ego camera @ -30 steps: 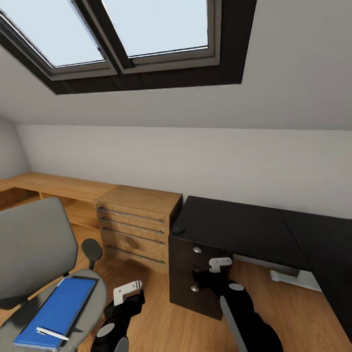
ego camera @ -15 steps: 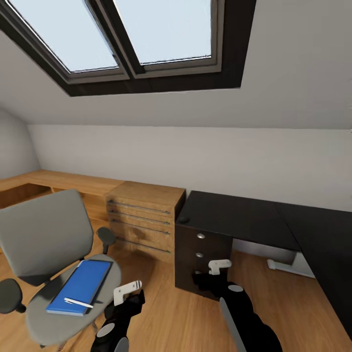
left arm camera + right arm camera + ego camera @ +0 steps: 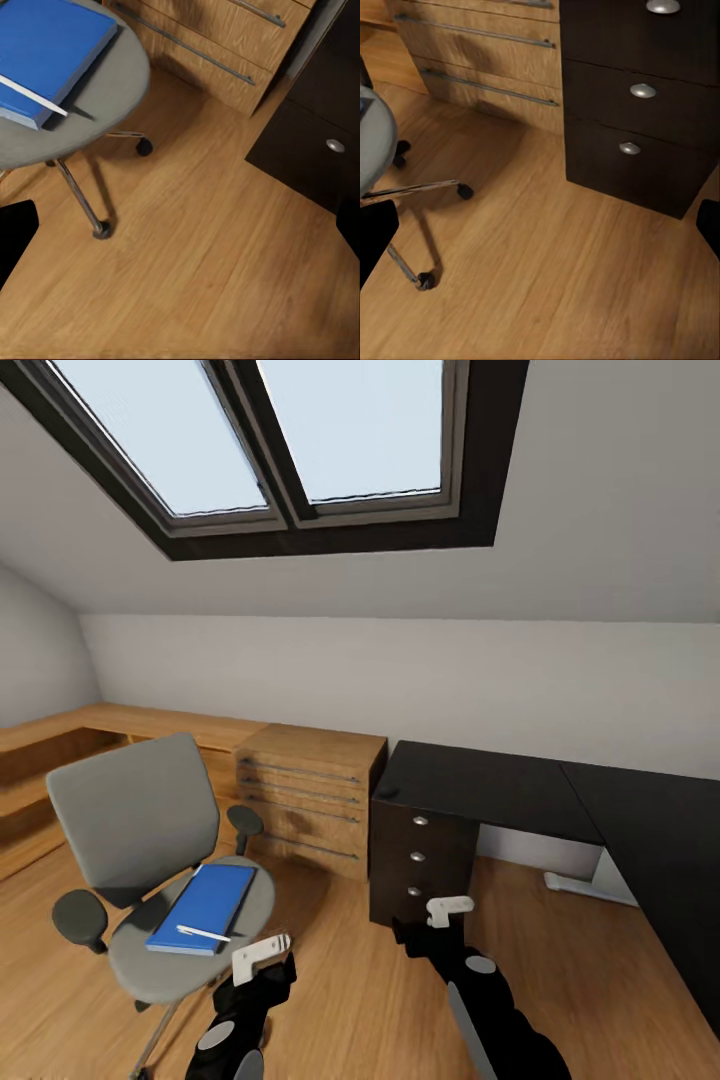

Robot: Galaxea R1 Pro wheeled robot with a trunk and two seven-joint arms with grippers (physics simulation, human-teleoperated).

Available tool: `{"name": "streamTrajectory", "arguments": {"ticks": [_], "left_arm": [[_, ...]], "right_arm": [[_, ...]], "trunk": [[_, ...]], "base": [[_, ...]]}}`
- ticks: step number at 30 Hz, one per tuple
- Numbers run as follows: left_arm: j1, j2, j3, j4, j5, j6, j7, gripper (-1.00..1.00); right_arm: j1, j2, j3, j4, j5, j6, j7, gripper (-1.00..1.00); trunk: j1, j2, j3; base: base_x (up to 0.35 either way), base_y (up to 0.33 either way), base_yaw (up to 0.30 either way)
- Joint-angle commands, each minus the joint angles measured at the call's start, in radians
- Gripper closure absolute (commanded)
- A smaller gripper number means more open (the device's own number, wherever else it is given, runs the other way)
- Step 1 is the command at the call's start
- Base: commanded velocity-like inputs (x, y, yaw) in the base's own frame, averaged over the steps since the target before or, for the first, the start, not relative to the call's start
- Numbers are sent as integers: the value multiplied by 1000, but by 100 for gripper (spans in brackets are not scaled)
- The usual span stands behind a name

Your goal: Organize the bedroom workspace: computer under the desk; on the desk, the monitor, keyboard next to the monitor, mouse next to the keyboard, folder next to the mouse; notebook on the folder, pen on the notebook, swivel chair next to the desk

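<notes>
One stiff, light folder (image 3: 204,907) lies mid-seat on the chair (image 3: 140,830), pen (image 3: 203,933) loose on top; an overhanging edge should be gripped. Jaws of both grippers are open.

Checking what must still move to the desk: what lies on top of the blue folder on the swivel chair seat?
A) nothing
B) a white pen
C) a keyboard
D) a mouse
B: a thin white pen lies across the folder on the swivel chair seat, seen in the head and left wrist views.
</notes>
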Motion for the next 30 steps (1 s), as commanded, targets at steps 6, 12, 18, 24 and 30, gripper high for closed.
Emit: {"name": "streamTrajectory", "arguments": {"ticks": [6,12,18,24,30], "left_arm": [[0,0,-2,47,6,2,13,-100],[-1,0,-22,98,5,1,7,-100],[0,9,-52,212,5,-18,8,-100],[0,18,-111,383,4,-181,8,-100],[0,38,-132,559,5,-375,9,-100]], "right_arm": [[-1,-2,-4,123,1,-125,-7,-100],[-2,-3,-6,278,4,-231,-25,-100],[-2,-2,-8,518,2,-396,-80,-100],[-2,-4,-8,734,2,-637,-130,-100],[-2,-1,18,960,32,-860,-138,-100]], "trunk": [[-1,-1,-1],[-1,-1,-1],[-24,41,18],[-47,83,36],[-70,125,55]], "base": [[-280,44,0],[-66,6,0],[-11,1,0],[-1,0,0],[0,0,0]]}}
